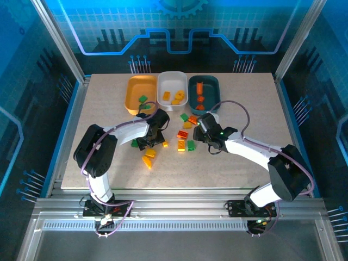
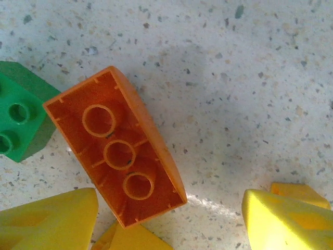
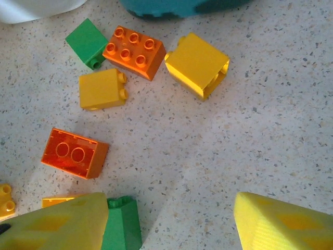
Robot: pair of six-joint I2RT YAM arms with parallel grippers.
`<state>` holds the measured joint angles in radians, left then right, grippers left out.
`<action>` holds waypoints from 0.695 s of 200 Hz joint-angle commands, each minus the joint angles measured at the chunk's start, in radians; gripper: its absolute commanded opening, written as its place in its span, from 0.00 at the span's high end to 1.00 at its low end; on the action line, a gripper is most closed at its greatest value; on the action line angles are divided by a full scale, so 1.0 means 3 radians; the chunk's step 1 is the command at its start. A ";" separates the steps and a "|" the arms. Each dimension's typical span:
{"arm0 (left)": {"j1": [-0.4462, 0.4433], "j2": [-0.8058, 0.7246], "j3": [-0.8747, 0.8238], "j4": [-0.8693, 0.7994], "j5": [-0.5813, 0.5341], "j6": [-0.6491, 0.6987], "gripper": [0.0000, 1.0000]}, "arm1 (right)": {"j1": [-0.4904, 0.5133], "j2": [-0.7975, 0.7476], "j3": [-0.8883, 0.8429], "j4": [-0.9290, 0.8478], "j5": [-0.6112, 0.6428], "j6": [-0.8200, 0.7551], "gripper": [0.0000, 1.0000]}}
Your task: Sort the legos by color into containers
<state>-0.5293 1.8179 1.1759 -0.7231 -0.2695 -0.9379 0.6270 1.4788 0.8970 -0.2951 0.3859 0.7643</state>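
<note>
Pale speckled desk (image 1: pixel 250 103) inside a blue-lit, metal-framed enclosure. Containers, three, side by side at the middle of the far edge. Orange tray (image 1: pixel 133 89), leftmost: two green bricks in its near part. White tray (image 1: pixel 163 87), centre: yellow bricks (image 1: pixel 176 98), count unclear. Dark teal tray (image 1: pixel 215 89), rightmost: three orange-red bricks (image 1: pixel 199 87). The loose legos lie mid-desk, just short of the trays. Near the teal tray's near wall: small green block (image 3: pixel 87 42) touching a six-stud orange block (image 3: pixel 134 52); large yellow block (image 3: pixel 197 65) on its side just beside that; smaller yellow block (image 3: pixel 102 88); orange-red block (image 3: pixel 74 153), hollow side up. Left fingers (image 2: pixel 49 221): spread wide over the desk, gripping nothing. An upturned orange brick (image 2: pixel 117 148) lies flat partly between them, with a green studded brick (image 2: pixel 18 120) at its corner. Right fingers (image 3: pixel 57 224): spread wide, holding nothing, with a dark green block (image 3: pixel 123 224) just beside one of them.
</note>
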 commanded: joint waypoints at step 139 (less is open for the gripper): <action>0.0119 -0.0046 -0.0241 0.0434 -0.0177 0.0393 0.73 | -0.0493 -0.0860 -0.0411 -0.0406 0.0645 0.0459 0.32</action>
<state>-0.4927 1.8187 1.1130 -0.6140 -0.3187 -0.8791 0.5518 1.3075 0.8196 -0.3565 0.5030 0.8173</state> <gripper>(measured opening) 0.332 0.678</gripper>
